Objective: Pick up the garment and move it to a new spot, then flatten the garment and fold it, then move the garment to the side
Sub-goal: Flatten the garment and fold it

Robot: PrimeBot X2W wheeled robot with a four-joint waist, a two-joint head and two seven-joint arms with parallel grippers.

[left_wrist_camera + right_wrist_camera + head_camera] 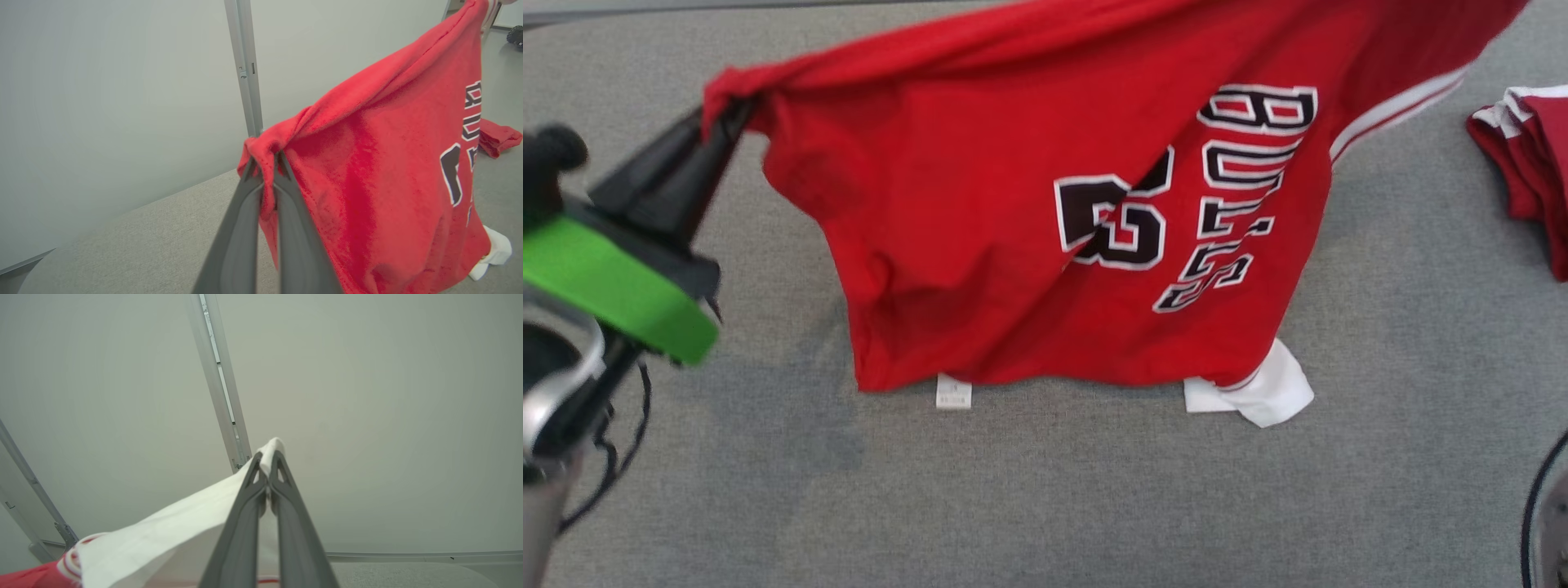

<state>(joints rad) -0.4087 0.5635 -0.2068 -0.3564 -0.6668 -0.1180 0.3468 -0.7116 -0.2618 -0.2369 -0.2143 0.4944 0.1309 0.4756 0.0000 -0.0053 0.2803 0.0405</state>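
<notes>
A red jersey (1013, 245) with black and white lettering and white trim hangs lifted above the grey table (1045, 490), its lower hem and one white sleeve (1262, 392) touching the surface. My left gripper (727, 114) is shut on a bunched red corner at the upper left, and that pinch (265, 163) appears in the left wrist view, the jersey (388, 183) draping to the right. In the right wrist view my right gripper (267, 457) is shut on a white edge of the jersey (163, 535), raised toward the wall.
Another folded red garment (1527, 163) with white trim lies at the table's right edge. A pale wall with a metal post (245, 69) stands behind the table. A dark cable (1535, 490) curves at the lower right.
</notes>
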